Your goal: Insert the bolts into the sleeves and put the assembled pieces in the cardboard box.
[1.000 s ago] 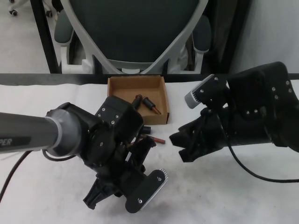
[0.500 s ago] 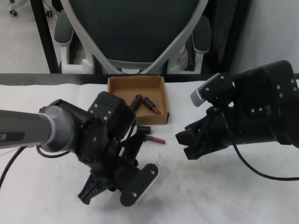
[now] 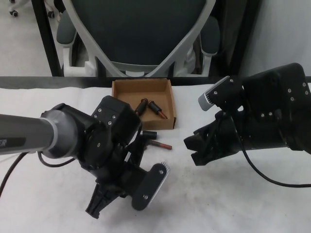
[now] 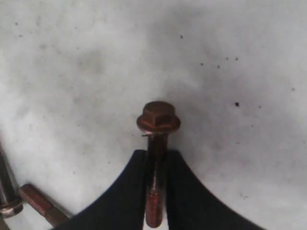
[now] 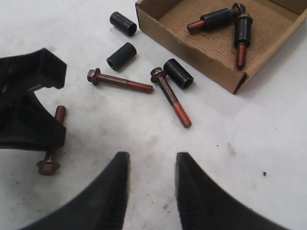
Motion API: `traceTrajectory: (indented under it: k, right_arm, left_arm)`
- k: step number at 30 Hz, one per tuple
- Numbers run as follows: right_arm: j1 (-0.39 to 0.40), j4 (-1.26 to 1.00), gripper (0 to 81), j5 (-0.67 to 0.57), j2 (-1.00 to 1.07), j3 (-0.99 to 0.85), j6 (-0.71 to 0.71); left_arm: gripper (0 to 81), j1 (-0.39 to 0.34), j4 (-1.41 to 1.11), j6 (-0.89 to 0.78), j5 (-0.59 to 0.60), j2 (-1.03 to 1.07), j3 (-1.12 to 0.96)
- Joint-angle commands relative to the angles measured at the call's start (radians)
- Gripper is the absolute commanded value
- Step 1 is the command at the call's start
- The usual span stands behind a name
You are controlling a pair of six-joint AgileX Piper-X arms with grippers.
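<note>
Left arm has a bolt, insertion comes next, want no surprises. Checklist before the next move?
1. Left gripper shut on bolt: ok, clamped on the shank below the head.
2. Right gripper open: ok.
3. Sleeve held ready for the insertion: not ok, the right gripper holds nothing.
4. Loose sleeves to pick: ok, three lie beside the cardboard box.
5. Room in the box: ok, two assembled pieces inside, bare floor left.
</note>
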Motion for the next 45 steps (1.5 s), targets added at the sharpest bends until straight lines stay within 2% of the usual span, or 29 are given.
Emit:
traceTrajectory:
  k: [1,8,10,19,26,30,38,45]
  right_arm:
    - [-0.005,0.001,31.6,-0.003,-0.016,0.001,-0.009]
    - [-0.005,0.120,31.6,-0.007,-0.016,-0.002,-0.009]
    - [-0.005,0.163,31.6,-0.011,-0.019,-0.002,-0.009]
    - [-0.005,0.237,31.6,-0.031,-0.085,-0.024,-0.006]
    - [-0.005,0.317,31.6,-0.031,-0.067,-0.174,0.060]
    - [-0.003,0.386,31.6,-0.031,-0.021,-0.287,0.085]
    - [0.039,0.572,31.6,-0.031,0.133,-0.530,0.116]
    - [0.095,0.630,31.6,-0.036,0.266,-0.661,0.167]
  left_arm:
    - [0.8,-0.005,0.009,-0.131,0.060,-0.017,-0.002]
    - [0.8,0.035,-0.049,-0.646,0.244,-0.144,-0.002]
    - [0.8,0.043,-0.049,-0.734,0.277,-0.192,-0.002]
    - [0.8,0.042,-0.078,-0.951,0.274,-0.503,0.101]
    - [0.8,0.042,-0.145,-1.156,0.266,-0.758,0.243]
    - [0.8,0.042,-0.146,-1.251,0.222,-0.925,0.319]
    - [0.8,0.042,-0.143,-1.447,0.223,-1.205,0.442]
    - [0.8,0.042,-0.065,-1.497,0.223,-1.347,0.520]
